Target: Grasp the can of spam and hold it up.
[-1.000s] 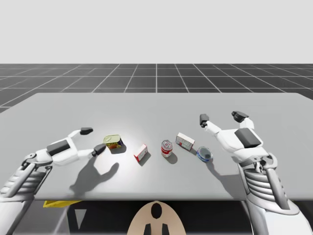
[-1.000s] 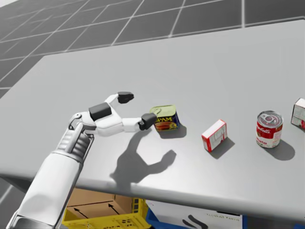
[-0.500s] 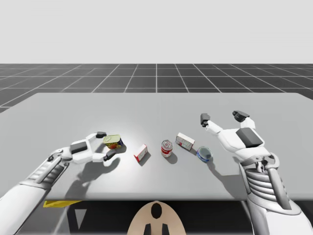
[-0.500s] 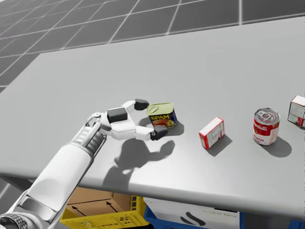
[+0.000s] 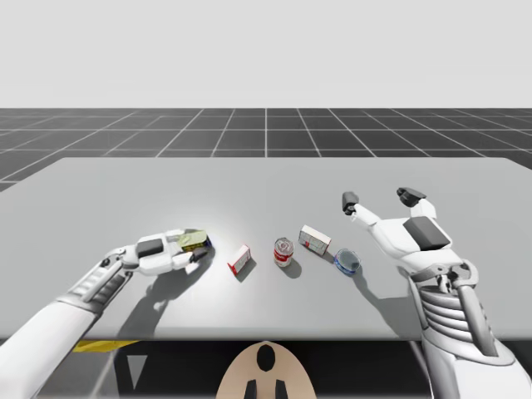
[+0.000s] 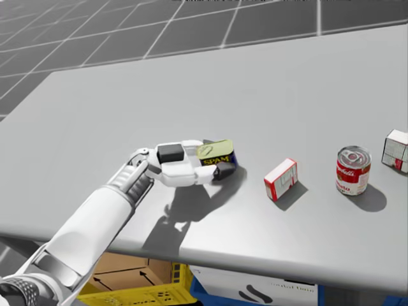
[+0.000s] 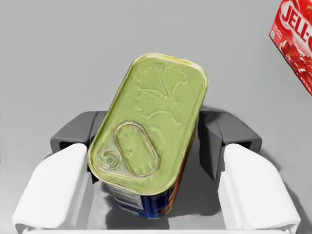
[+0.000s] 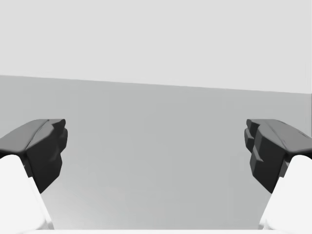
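The can of spam (image 7: 148,131) is showing a rounded oblong lid, yellow-green, with a pull tab pressed flat at one end and dark blue sides below. It is sitting on the grey surface (image 5: 266,183) toward its left part (image 5: 193,240), leaning a little as the left wrist view is catching it. My left jaws are pinching it: one dark pad (image 7: 73,134) is pressing one long side, the other pad (image 7: 222,136) is bearing on the opposite side, and the can is lying deep between the white fingers. In the head view the can (image 6: 217,153) is poking out past the white hand, its lid facing up.

Moving outward to my right, a small red-and-white box (image 5: 239,258) is standing near the can but apart from it; its red corner (image 7: 295,44) is peeking in ahead of the left jaws and off to one side. Next in the row a round red-and-white can (image 5: 283,251) is standing upright, then a white box (image 5: 315,240) just behind, and a low blue can (image 5: 347,262) beyond that.

My right jaws are hanging spread wide above the surface, near the blue can, with bare grey between the dark pads (image 8: 44,146).
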Controlling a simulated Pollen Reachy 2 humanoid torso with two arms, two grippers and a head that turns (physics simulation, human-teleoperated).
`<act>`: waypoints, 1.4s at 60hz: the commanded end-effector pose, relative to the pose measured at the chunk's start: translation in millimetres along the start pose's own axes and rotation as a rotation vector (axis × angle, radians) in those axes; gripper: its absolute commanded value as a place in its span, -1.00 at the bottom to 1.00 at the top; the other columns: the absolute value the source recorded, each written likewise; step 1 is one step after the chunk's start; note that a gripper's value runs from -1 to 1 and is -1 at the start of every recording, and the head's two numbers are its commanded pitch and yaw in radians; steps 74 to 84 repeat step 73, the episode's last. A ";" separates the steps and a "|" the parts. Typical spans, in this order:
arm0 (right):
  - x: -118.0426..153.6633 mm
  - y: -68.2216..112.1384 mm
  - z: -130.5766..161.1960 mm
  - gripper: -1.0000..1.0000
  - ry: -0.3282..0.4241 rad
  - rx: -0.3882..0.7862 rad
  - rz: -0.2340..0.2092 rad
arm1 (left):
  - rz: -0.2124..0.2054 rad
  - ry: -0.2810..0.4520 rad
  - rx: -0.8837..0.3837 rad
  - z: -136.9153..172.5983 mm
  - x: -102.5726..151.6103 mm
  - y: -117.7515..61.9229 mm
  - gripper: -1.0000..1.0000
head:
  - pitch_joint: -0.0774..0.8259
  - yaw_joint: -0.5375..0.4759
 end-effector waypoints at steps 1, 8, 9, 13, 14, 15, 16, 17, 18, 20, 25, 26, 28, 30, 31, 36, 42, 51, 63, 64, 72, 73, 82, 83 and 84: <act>0.9 -0.6 0.1 -1.00 -0.003 0.000 -0.001 | -0.019 0.026 -0.076 -0.2 -3.2 -5.9 1.00 | 0.60 0.80; 1.1 -0.7 0.1 -1.00 -0.003 -0.002 -0.001 | -0.038 0.028 -0.085 3.4 -5.4 -8.1 1.00 | 0.52 0.80; 1.1 -0.8 0.0 -1.00 -0.003 -0.002 -0.002 | -0.039 0.028 -0.086 3.6 -5.5 -8.2 1.00 | 0.50 0.81; 0.8 -0.9 -0.1 -1.00 -0.002 -0.002 -0.002 | -0.042 0.025 -0.088 4.5 -5.8 -8.1 1.00 | 0.36 0.82; 0.7 -0.8 0.0 -1.00 -0.001 -0.002 -0.003 | -0.042 0.025 -0.088 4.6 -6.0 -8.2 1.00 | 0.33 0.82; 0.7 -0.6 0.2 -1.00 -0.001 -0.003 -0.003 | -0.042 0.025 -0.088 4.6 -6.1 -8.4 1.00 | 0.28 0.82; 0.7 -0.7 0.2 -1.00 -0.001 -0.003 -0.004 | -0.042 0.025 -0.088 4.6 -6.2 -8.3 1.00 | 0.25 0.82; 0.7 -0.8 0.1 -1.00 -0.001 -0.003 -0.004 | -0.042 0.024 -0.089 4.5 -6.5 -8.3 1.00 | 0.20 0.82; 0.6 -0.8 0.2 -1.00 -0.001 -0.003 -0.003 | -0.042 0.025 -0.090 4.4 -6.9 -8.4 1.00 | 0.15 0.82; 0.5 -0.8 0.2 -1.00 0.000 -0.004 -0.003 | -0.043 0.026 -0.091 4.2 -7.1 -8.5 1.00 | 0.11 0.82; 0.3 -1.0 0.4 -1.00 0.000 -0.004 -0.004 | -0.047 0.029 -0.093 3.7 -7.2 -8.9 1.00 | -0.06 0.83; 0.4 -1.0 0.4 -1.00 0.000 -0.004 -0.003 | -0.047 0.029 -0.094 3.7 -7.1 -9.0 1.00 | -0.09 0.83; 0.7 -1.2 0.6 -1.00 -0.001 -0.004 -0.004 | -0.051 0.029 -0.095 3.9 -6.2 -9.3 1.00 | -0.12 0.83; 1.0 -1.6 0.5 -1.00 -0.003 -0.005 -0.004 | -0.054 0.027 -0.095 4.4 -4.8 -9.2 1.00 | -0.17 0.84; 1.0 -1.6 0.5 -1.00 -0.003 -0.005 -0.004 | -0.054 0.027 -0.095 4.4 -4.8 -9.2 1.00 | -0.17 0.84; 1.5 -2.4 0.5 -1.00 -0.001 -0.007 -0.009 | -0.064 0.008 -0.082 9.0 5.0 -8.2 1.00 | -0.19 0.86; 1.7 -2.9 0.4 -1.00 0.003 -0.010 -0.011 | -0.071 -0.039 -0.059 20.4 25.0 -3.9 1.00 | -0.20 0.86; 2.7 -4.5 0.6 -1.00 0.010 -0.021 -0.018 | -0.105 -0.117 0.015 45.9 66.0 7.5 1.00 | -0.20 0.86; 4.5 -6.3 1.7 -1.00 0.026 0.001 -0.040 | -0.149 -0.250 0.129 77.4 127.1 12.6 1.00 | -0.22 0.87; 4.6 -6.4 1.8 -1.00 0.027 0.003 -0.042 | -0.155 -0.264 0.146 80.2 133.8 12.6 1.00 | -0.22 0.87; 4.2 -7.1 1.6 -1.00 0.027 0.010 -0.035 | -0.190 -0.383 0.231 100.8 182.2 7.7 1.00 | -0.23 0.87; 4.2 -7.4 1.5 -1.00 0.028 0.015 -0.034 | -0.196 -0.401 0.241 104.5 189.9 6.5 1.00 | -0.23 0.87; 4.2 -7.4 1.5 -1.00 0.028 0.015 -0.034 | -0.196 -0.401 0.241 104.5 189.9 6.5 1.00 | -0.23 0.87; 4.2 -7.4 1.5 -1.00 0.028 0.015 -0.034 | -0.196 -0.401 0.241 104.5 189.9 6.5 1.00 | -0.23 0.87; 4.2 -7.4 1.5 -1.00 0.028 0.015 -0.034 | -0.196 -0.401 0.241 104.5 189.9 6.5 1.00 | -0.23 0.87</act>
